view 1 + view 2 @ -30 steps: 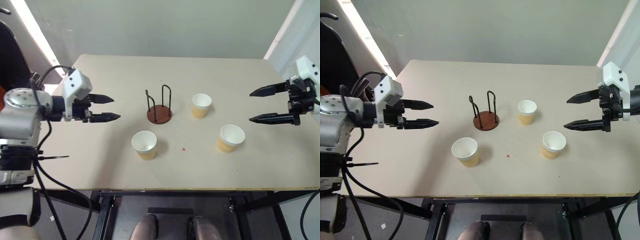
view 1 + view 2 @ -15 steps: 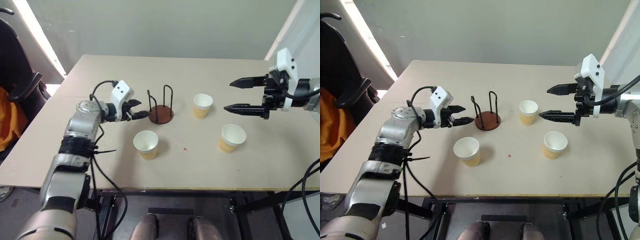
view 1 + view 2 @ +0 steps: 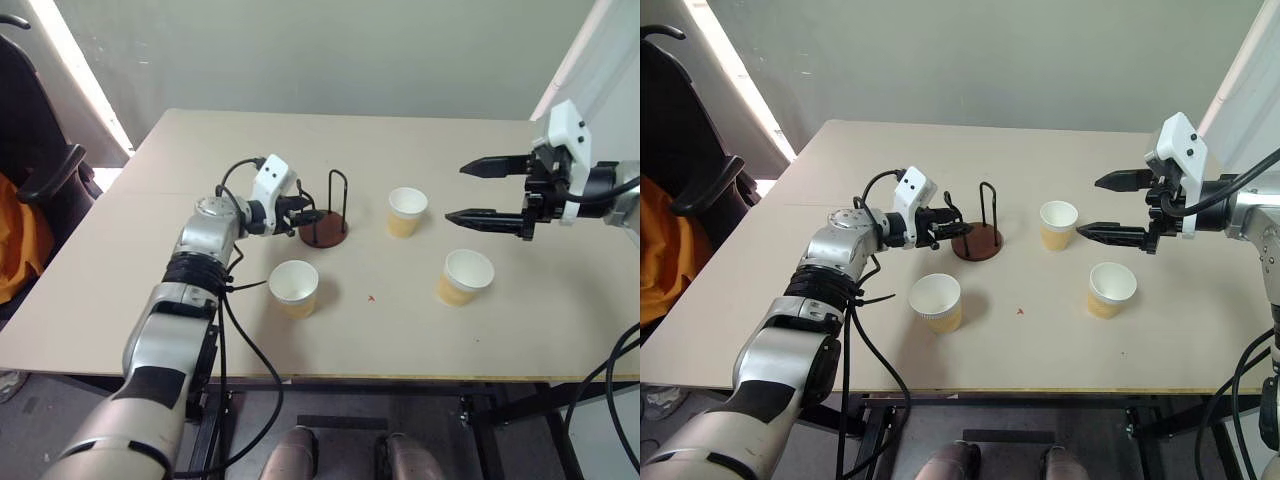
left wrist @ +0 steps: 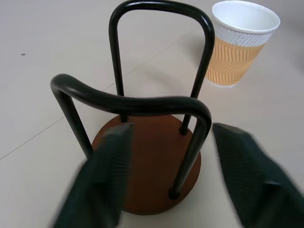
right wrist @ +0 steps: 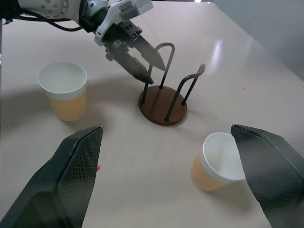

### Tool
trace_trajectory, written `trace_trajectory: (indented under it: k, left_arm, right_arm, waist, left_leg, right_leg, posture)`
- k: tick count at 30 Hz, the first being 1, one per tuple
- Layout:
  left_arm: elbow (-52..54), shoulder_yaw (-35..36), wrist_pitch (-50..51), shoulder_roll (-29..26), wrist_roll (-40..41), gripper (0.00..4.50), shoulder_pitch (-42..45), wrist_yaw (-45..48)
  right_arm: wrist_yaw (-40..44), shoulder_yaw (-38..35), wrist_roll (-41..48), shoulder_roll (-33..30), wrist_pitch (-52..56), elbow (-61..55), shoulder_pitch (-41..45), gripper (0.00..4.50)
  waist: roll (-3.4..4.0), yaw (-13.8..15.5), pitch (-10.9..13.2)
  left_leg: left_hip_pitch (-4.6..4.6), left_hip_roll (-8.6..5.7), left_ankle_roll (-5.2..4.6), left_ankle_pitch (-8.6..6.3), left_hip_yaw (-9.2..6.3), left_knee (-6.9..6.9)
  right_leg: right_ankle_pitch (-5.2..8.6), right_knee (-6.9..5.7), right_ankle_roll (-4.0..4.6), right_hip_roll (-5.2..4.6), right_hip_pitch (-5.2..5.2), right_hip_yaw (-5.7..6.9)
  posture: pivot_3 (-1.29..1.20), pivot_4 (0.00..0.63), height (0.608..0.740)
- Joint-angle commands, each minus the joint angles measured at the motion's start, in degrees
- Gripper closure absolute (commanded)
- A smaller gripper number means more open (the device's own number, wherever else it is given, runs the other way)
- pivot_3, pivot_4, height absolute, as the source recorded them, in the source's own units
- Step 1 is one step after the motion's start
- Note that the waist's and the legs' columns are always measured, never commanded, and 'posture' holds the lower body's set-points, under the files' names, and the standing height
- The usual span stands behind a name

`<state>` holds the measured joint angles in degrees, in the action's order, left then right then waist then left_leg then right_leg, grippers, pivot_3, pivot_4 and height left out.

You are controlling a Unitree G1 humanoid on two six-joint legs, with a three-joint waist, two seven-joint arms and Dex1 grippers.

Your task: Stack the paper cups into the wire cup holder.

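Observation:
The wire cup holder (image 3: 323, 229), a brown disc with two black wire loops, stands mid-table. My left gripper (image 3: 306, 212) is at its left side, half open and closing. In the left wrist view its fingers (image 4: 104, 175) straddle the near loop of the wire cup holder (image 4: 142, 161); whether they touch the wire I cannot tell. Three paper cups stand upright and apart: one (image 3: 293, 288) in front of the holder, one (image 3: 406, 211) to its right, one (image 3: 465, 276) at the front right. My right gripper (image 3: 458, 192) hovers wide open above the table, right of the middle cup, holding nothing.
The beige table (image 3: 200, 320) ends in a front edge near the lowest cup. A dark chair with an orange cloth (image 3: 20, 230) stands off the table's left side. A small red mark (image 3: 370, 297) lies between the two front cups.
My left gripper has swung right and forward to the holder, and its fingers have narrowed around the near loop. The right gripper came in slightly at first, then held still. The cups have not moved.

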<state>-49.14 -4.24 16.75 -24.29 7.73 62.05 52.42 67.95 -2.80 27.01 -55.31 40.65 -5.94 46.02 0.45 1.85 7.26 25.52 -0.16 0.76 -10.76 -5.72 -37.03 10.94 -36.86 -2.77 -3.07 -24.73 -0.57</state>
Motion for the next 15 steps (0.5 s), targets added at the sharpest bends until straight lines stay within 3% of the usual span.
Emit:
trace_trajectory:
  k: [1,5,10,15]
  left_arm:
    - [0.1,1.3,-1.8,-0.5,-0.3,3.33,2.2,0.1]
    - [2.2,1.7,-0.1,-0.8,0.6,4.49,2.0,1.8]
    - [19.7,-0.6,9.9,-1.6,4.5,4.49,-1.2,9.3]
    - [41.4,-3.7,21.2,-3.9,9.5,4.49,-6.9,13.5]
  right_arm:
    - [-0.4,-2.1,0.4,-1.5,-0.9,-1.7,0.5,0.00]
    - [-0.4,-1.9,0.3,-1.7,-1.2,-1.2,0.9,0.00]
    - [1.7,-1.6,0.4,-3.5,-1.6,-0.8,1.1,0.00]
    - [11.2,-1.7,3.6,-9.9,-1.0,-4.6,-4.0,0.00]
  waist:
    - [0.00,0.0,0.0]
    - [0.00,0.0,0.0]
    - [-0.01,0.0,0.0]
    - [-0.02,0.4,0.0]
  left_leg:
    - [0.00,-0.01,0.00,0.00,0.01,0.00]
    - [0.01,-0.02,0.00,0.00,0.04,-0.01]
    - [0.12,-0.04,0.05,0.03,0.06,-0.04]
    - [0.37,-0.13,0.14,0.08,0.06,-0.24]
  right_leg:
    - [0.01,0.00,-0.02,0.00,0.00,-0.02]
    - [0.04,0.01,-0.07,0.00,0.01,-0.04]
    - [0.08,0.06,-0.14,0.01,-0.03,-0.05]
    - [0.22,0.11,-0.32,-0.01,-0.06,-0.11]
  posture:
    - [0.00,0.150,0.740]
    - [0.00,0.150,0.740]
    - [0.00,0.150,0.740]
    - [0.00,0.150,0.740]
